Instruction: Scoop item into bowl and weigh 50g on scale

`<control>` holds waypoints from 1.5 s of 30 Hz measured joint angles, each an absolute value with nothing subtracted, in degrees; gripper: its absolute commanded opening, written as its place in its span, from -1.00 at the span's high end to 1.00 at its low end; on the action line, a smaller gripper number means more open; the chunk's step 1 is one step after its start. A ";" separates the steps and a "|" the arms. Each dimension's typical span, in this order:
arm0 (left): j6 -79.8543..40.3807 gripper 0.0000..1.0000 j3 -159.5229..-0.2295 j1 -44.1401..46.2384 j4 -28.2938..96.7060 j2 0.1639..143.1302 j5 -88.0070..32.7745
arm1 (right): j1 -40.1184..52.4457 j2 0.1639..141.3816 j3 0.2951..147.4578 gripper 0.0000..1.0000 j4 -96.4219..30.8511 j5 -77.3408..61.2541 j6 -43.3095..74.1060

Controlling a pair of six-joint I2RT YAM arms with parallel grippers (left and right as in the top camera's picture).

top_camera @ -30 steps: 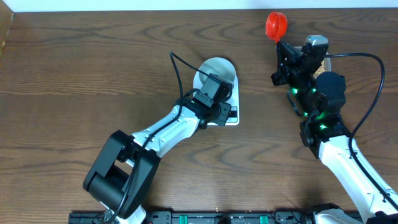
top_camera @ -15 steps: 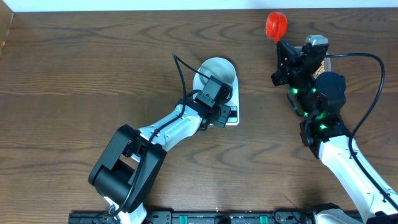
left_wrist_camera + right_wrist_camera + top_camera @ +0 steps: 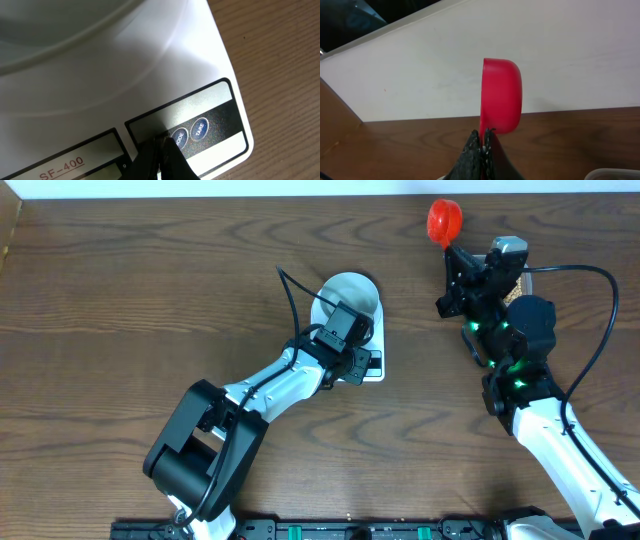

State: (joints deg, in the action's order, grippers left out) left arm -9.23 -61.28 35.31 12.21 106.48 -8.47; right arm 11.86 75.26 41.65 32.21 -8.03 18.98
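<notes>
The white scale (image 3: 377,340) lies mid-table with the pale bowl (image 3: 347,290) standing on it. In the left wrist view the bowl's rim (image 3: 50,25) fills the top left above the scale's top (image 3: 150,85). My left gripper (image 3: 350,350) is shut, and its tips (image 3: 160,145) rest on the scale's panel just left of the MODE button (image 3: 179,136). My right gripper (image 3: 458,258) is shut on the handle of a red scoop (image 3: 444,220) and holds it up, tipped on its side (image 3: 501,95). The beans are almost wholly hidden under the right arm.
A clear plastic tub sits under the right wrist; only a corner (image 3: 615,174) shows. The TARE button (image 3: 199,129) is right of MODE. The LCD (image 3: 60,155) is left of my fingers. A pale wall runs along the table's far edge.
The left arm's lower links have shifted slightly to the right while its gripper stays on the scale's panel. The right arm and scoop have not moved.
</notes>
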 measured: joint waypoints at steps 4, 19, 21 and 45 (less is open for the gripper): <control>-9.85 0.86 -61.39 35.31 13.34 106.48 -8.56 | 11.86 75.26 41.65 0.98 32.21 -8.03 18.98; -10.72 0.85 -61.43 35.31 12.27 106.74 -8.71 | 11.86 75.26 41.65 0.98 32.21 -8.03 18.98; -10.72 0.85 -61.43 35.29 11.90 106.83 -8.69 | 11.86 75.26 41.65 0.98 32.21 -8.03 18.98; -10.74 0.85 -62.06 34.79 19.68 95.46 -7.25 | 11.86 75.29 42.70 0.98 37.12 -3.46 18.98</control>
